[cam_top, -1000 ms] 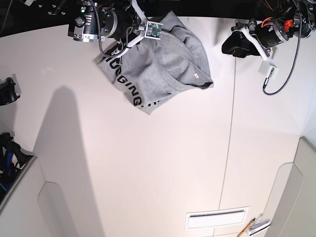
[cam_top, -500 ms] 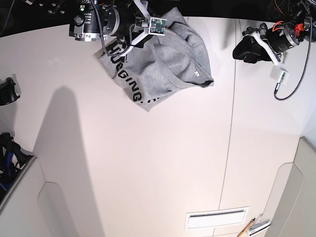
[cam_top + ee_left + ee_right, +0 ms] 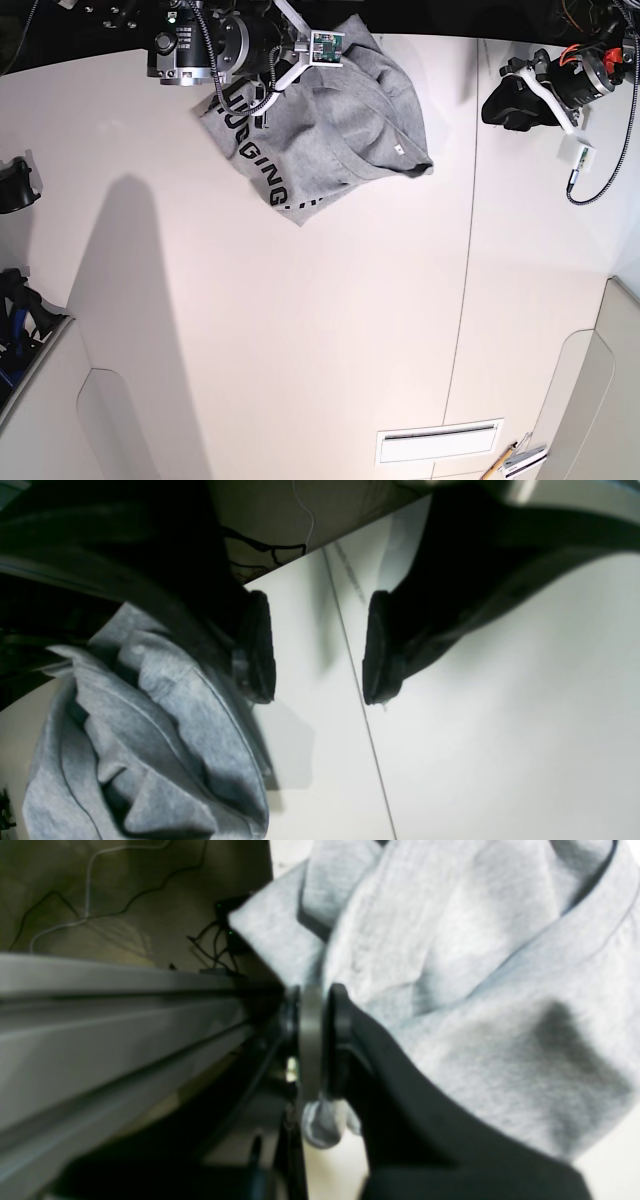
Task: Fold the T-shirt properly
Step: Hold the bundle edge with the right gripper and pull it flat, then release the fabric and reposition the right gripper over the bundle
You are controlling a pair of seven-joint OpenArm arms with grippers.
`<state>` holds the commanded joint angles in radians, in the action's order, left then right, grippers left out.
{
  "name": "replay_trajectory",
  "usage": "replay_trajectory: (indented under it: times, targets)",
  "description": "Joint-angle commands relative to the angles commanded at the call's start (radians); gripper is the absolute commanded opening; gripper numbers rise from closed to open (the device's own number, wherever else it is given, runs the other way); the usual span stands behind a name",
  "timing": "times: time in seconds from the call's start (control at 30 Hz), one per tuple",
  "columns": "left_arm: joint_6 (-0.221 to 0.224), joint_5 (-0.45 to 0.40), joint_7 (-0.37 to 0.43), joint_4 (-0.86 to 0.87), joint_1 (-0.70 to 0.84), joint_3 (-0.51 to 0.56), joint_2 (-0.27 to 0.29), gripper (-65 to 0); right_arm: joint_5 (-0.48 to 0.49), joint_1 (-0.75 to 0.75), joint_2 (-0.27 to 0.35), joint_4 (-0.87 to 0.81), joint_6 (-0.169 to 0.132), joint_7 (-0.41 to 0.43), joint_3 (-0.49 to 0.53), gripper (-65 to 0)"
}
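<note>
The heather-grey T-shirt point(image 3: 330, 130) lies crumpled at the table's far edge, black lettering along its lower left and a small white label near its right side. My right gripper point(image 3: 290, 55) is at its far left part; in the right wrist view it point(image 3: 315, 1040) is shut on a fold of the T-shirt point(image 3: 475, 990). My left gripper point(image 3: 505, 105) is open and empty above bare table, well to the right of the shirt. In the left wrist view it point(image 3: 317, 650) stands over the table seam, with the shirt point(image 3: 150, 740) at lower left.
A seam point(image 3: 468, 250) runs down the white table right of the shirt. A white vent plate point(image 3: 440, 442) and a pencil point(image 3: 500, 462) lie at the near edge. Dark gear point(image 3: 15, 185) sits off the left edge. The table's far edge point(image 3: 440, 38) runs just behind the shirt.
My left gripper has moved right and slightly toward the near edge, away from the shirt. My right gripper has shifted slightly toward the far edge with the fabric; the shirt has barely moved.
</note>
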<state>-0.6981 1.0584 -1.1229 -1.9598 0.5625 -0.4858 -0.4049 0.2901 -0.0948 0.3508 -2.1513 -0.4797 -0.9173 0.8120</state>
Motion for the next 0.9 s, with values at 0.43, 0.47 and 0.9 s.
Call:
replay_trajectory:
  times: [0.43,0.47,0.9]
  targets:
    - [0.0,-0.001,-0.003,0.0,0.0,0.0,0.0,-33.1,0.066,0.0,-0.091,0.0,-0.033,-0.003,0.0,-65.0]
    - [0.0,-0.001,-0.003,0.0,0.0,0.0,0.0,-33.1,0.043,0.0,-0.091,0.0,-0.032,-0.003,-0.001,-65.0]
    - [0.0,0.0,-0.003,0.0,0.003,0.0,0.0,-33.1,-0.036,-0.003,0.162,0.0,-0.032,-0.032,-0.123,-65.0]
